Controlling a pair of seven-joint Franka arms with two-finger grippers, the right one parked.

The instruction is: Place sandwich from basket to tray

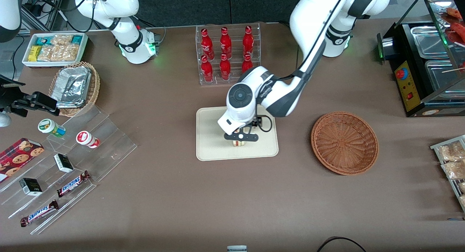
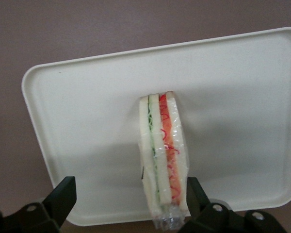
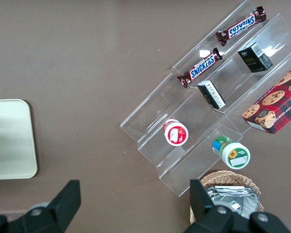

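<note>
You get even, bright overhead light across the brown desk (image 1: 181, 201), with soft shadows only. The arm throws a faint shadow on the tray (image 1: 210, 143), and the basket (image 1: 344, 143) darkens the desk just beside it. In the wrist view the sandwich (image 2: 163, 155) casts a pale grey shadow on the tray, its wrap glints a little, and the hand (image 2: 128, 204) looks soft and dark. Foil packets (image 1: 72, 85) glare mildly.

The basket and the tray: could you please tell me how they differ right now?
The basket is round, reddish-brown woven wicker; the tray is flat, rectangular, cream plastic. The basket holds nothing; the tray has the sandwich standing on edge on it, with the pincer open well above it. Both rest on the brown table.
</note>
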